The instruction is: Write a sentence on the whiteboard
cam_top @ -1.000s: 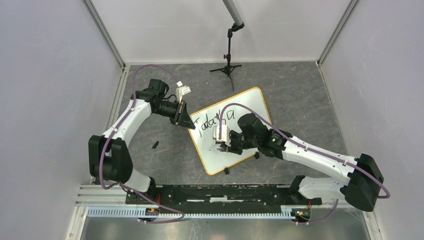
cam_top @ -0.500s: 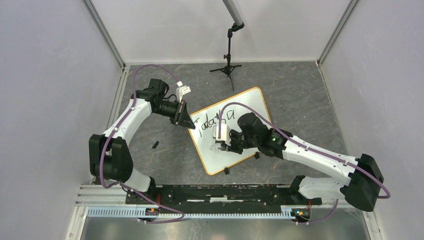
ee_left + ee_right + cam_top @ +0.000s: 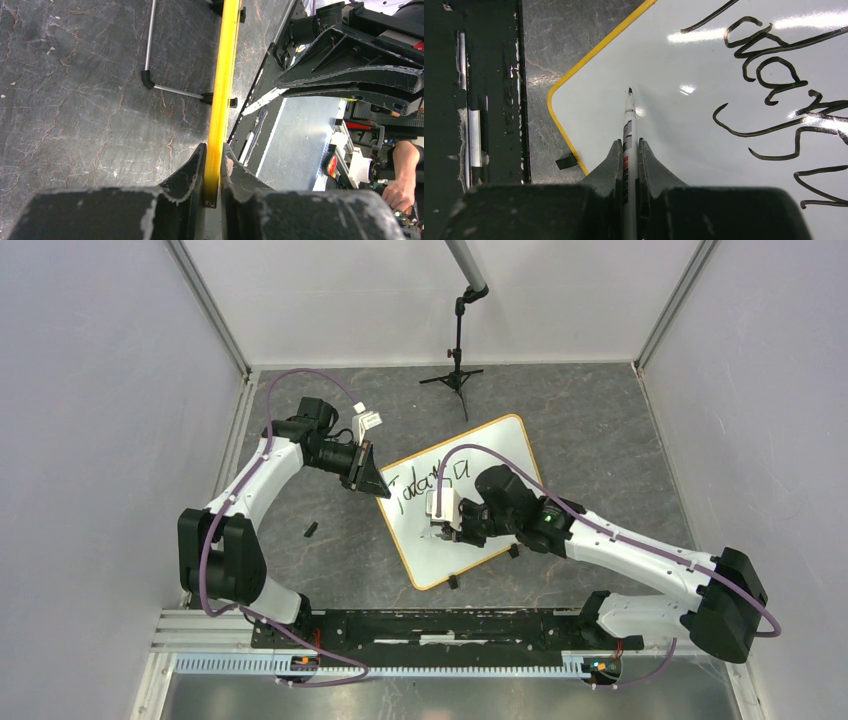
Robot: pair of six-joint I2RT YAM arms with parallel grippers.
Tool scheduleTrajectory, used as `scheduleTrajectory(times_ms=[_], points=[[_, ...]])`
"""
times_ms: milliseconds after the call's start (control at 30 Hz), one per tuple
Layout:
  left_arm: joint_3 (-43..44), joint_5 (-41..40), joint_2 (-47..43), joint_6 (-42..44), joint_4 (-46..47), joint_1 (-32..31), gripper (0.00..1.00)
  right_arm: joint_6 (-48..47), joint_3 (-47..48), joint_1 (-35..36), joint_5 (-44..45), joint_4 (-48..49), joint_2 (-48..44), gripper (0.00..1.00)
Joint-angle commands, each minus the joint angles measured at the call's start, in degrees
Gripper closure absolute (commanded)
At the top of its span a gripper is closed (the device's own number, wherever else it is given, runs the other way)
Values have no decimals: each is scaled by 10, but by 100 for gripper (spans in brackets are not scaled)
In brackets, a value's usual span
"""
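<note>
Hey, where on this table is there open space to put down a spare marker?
Widest bare table lies between the whiteboard and the right wall. Another patch sits between the left arm and the board, holding only a small black piece. Crowded: the board, left gripper clamping its rim, right gripper holding a marker over it.

Mid-table (image 3: 620,430): board (image 3: 500,455), flat and skewed, one corner toward the far wall. Writing (image 3: 425,483) across its far-left part. Two feet (image 3: 453,582) along its near-right edge, toward the rail (image 3: 440,625) in front. At the board's left corner: left gripper (image 3: 378,483), pinching the rim edge-on. Over the board's middle: right gripper (image 3: 445,532), clamped round a marker (image 3: 629,120), tip on the near side of the writing, toward the near corner, seemingly touching the surface. Behind the board, well apart: tripod (image 3: 457,378). Left of the board, on the table: a small clip (image 3: 311,530).
</note>
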Motion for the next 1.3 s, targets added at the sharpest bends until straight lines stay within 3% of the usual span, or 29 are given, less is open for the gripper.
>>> scheduleTrajectory(times_ms=[0, 1267], points=[[17, -41, 0, 1, 24, -4, 97, 2, 22, -8, -18, 8, -1, 100], [14, -37, -2, 7, 25, -5, 97, 24, 51, -17, 41, 31, 35, 100]])
